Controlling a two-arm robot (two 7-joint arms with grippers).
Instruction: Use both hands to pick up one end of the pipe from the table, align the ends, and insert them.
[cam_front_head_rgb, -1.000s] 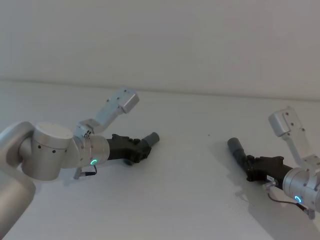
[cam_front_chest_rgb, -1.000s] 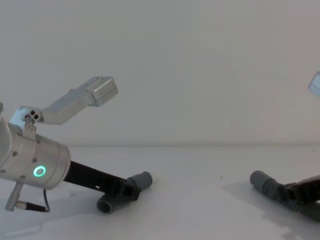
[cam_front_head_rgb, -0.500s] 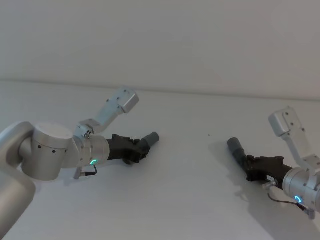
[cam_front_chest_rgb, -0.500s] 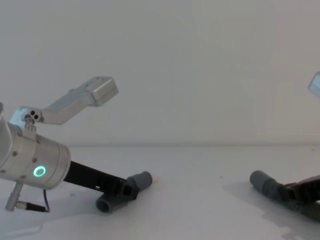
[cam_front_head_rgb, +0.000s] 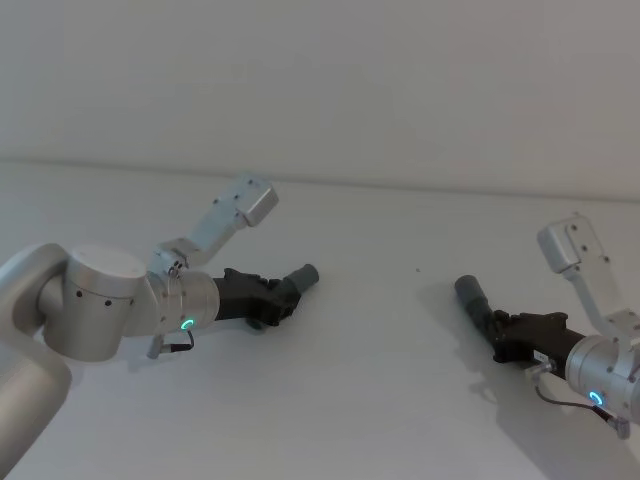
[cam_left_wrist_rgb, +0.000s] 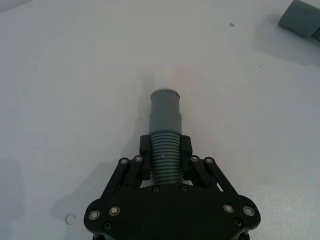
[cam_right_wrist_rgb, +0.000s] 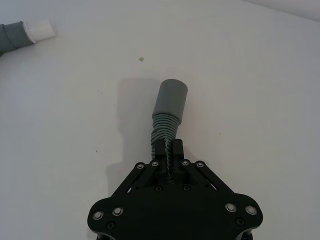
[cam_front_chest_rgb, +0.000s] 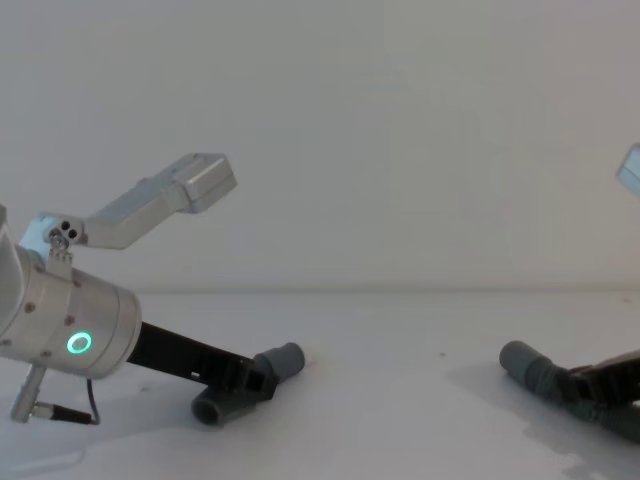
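Low over the table (cam_front_head_rgb: 360, 400), your left gripper (cam_left_wrist_rgb: 165, 152) clamps the short hose (cam_left_wrist_rgb: 165, 140) — pale-tipped cuff (cam_left_wrist_rgb: 165, 107) jutting ahead. Your right gripper (cam_right_wrist_rgb: 167, 146) pinches the other hose (cam_right_wrist_rgb: 164, 127) behind its socket (cam_right_wrist_rgb: 170, 100).

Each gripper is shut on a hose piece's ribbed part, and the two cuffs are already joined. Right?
No. The left gripper and right gripper do grip ribbed parts, but the head view shows the pale-tipped cuff and the socket cuff well apart.
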